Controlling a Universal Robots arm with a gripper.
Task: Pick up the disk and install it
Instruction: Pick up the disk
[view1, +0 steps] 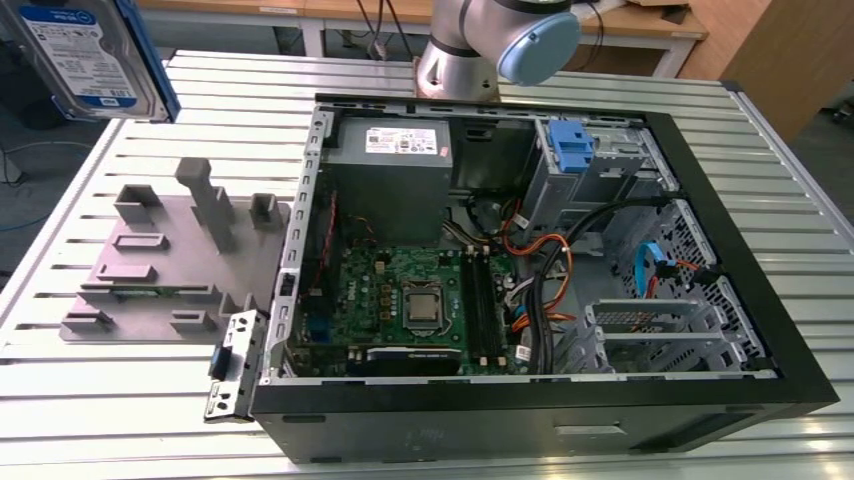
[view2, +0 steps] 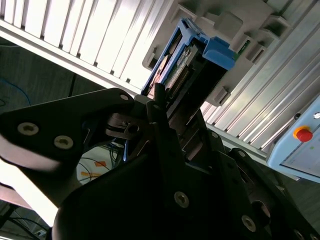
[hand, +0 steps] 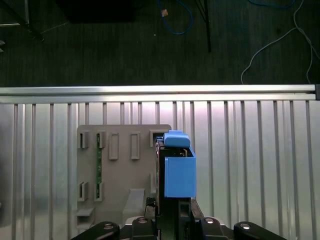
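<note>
While the disk (hand: 178, 172) sits clamped in the gripper (hand: 172, 214), its long axis runs straight out from between the fingers, with the blue carrier end leading, as I see it in both wrist views. It stands on edge, thin side toward the first wrist camera, and hangs clear of the grey fixture tray (hand: 125, 165), which lies beyond its tip on the slatted table (hand: 260, 165). From the gripper, the open computer case (view1: 534, 260) lies well apart, off past the tray. Its drive cage (view1: 607, 165), with the bare blue bracket (view1: 570, 147) beside it, sits at the case's far corner. I judge the arm to be reaching out high from its base (view1: 461, 60) behind the case, with the wrist turned down toward the table.
</note>
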